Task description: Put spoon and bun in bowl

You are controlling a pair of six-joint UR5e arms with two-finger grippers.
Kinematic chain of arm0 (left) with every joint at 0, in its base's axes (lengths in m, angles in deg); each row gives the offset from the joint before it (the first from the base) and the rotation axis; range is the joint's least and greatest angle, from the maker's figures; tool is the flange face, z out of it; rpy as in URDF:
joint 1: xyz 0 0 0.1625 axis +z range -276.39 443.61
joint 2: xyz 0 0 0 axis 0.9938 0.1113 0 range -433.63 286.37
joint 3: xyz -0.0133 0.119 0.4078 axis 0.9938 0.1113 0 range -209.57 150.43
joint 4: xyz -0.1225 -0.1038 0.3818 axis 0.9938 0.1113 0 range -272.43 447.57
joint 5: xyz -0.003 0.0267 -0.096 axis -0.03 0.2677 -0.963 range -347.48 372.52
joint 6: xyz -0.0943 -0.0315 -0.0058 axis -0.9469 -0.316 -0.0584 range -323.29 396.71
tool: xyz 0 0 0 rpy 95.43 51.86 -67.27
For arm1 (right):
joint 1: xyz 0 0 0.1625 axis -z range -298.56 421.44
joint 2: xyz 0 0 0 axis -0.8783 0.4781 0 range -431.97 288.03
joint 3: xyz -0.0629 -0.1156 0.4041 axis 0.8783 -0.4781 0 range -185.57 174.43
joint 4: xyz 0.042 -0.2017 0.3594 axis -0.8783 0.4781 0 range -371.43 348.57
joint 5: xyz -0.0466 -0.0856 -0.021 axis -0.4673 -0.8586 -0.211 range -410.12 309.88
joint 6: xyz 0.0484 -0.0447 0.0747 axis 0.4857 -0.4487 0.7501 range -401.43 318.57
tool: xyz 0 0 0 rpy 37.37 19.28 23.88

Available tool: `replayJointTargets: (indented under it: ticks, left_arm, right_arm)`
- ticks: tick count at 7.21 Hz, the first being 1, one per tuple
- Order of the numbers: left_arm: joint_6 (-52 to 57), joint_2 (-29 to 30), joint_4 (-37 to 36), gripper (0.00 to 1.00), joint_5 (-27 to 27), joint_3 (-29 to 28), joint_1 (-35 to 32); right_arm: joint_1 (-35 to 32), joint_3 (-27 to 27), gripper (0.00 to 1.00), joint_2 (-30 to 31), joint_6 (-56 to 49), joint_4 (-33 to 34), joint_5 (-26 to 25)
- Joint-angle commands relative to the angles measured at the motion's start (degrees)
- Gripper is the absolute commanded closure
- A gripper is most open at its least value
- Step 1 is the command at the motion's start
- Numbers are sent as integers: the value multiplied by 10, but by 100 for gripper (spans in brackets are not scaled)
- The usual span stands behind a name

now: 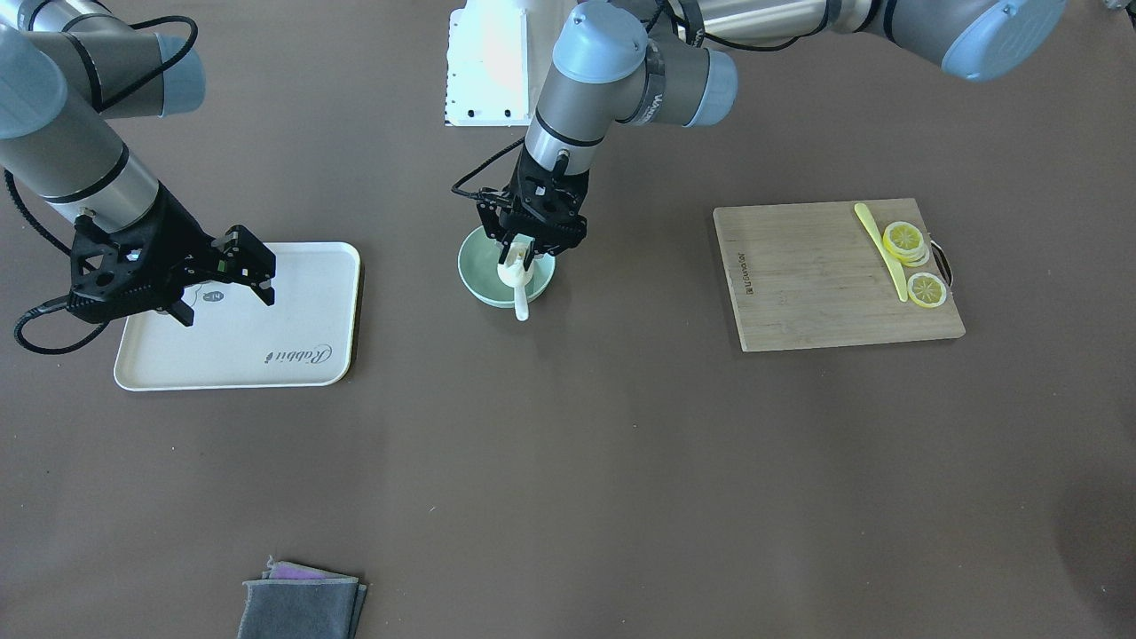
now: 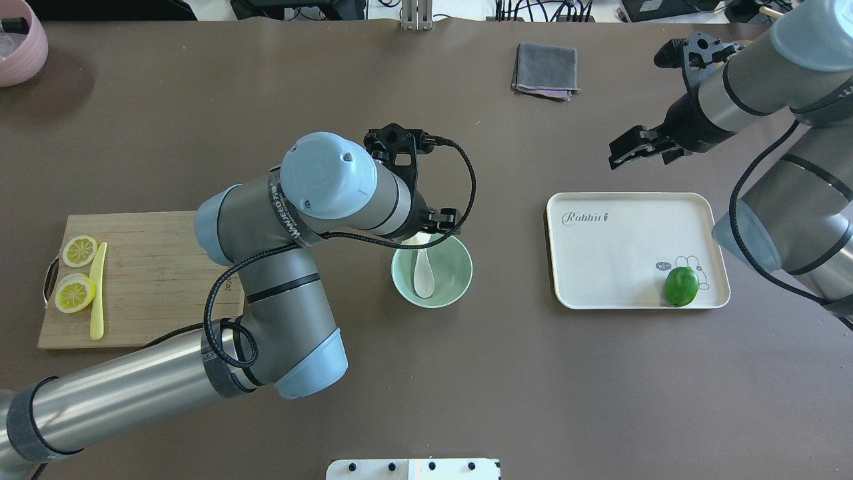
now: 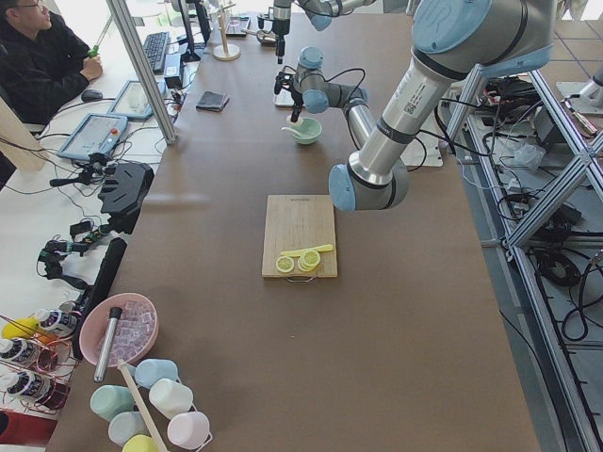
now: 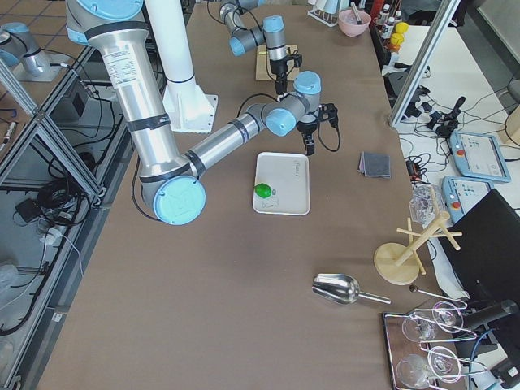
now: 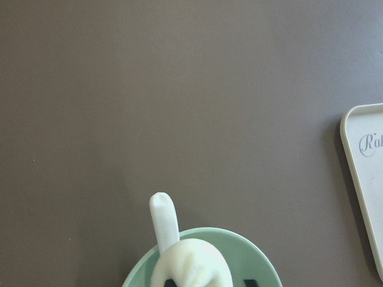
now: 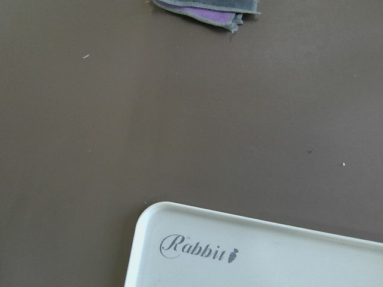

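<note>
The pale mint bowl [image 1: 470,275] stands mid-table and also shows in the overhead view [image 2: 453,280]. The white spoon [image 2: 424,277] lies in it, its handle [image 1: 521,306] poking over the far rim. The white bun [image 5: 191,263] rests in the bowl on the spoon's handle end [image 1: 513,275]. My left gripper [image 1: 519,253] hangs just above the bun. Its jaws stand slightly apart, and one fingertip [image 5: 251,283] is clear of the bun. My right gripper [image 1: 222,288] is open and empty above the white tray [image 1: 266,337].
A green lime [image 2: 681,286] lies on the tray. A wooden cutting board [image 1: 816,284] holds lemon slices [image 1: 926,290] and a yellow knife [image 1: 883,253]. A folded grey cloth [image 1: 302,608] lies near the operators' edge. A pink bowl [image 2: 20,47] stands at a far corner.
</note>
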Motion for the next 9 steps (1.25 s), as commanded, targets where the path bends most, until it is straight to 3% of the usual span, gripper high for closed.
replayJointTargets:
  ticks: [1,3,5,6,7,8,9]
  left_arm:
    - [-7,-2,-2,2,3,11,-1]
    - [-38,1,-3,2,3,11,2]
    - [-41,3,-8,2,1,18,1]
    - [-30,-3,-47,2,-1,49,-14]
    - [27,-11,-143,2,-15,104,-49]
    - [163,-59,-205,2,-41,176,-101]
    - [254,-150,-201,2,-87,211,-179]
  right_arm:
    - [-30,-11,0,-1,-3,15,13]
    - [-37,-12,0,3,-18,27,17]
    - [-62,-1,0,5,-126,113,17]
    - [-80,3,0,14,-183,154,17]
    - [-102,0,0,36,-264,176,17]
    - [-126,-5,0,57,-321,179,16]
    - [-149,-9,0,80,-355,178,16]
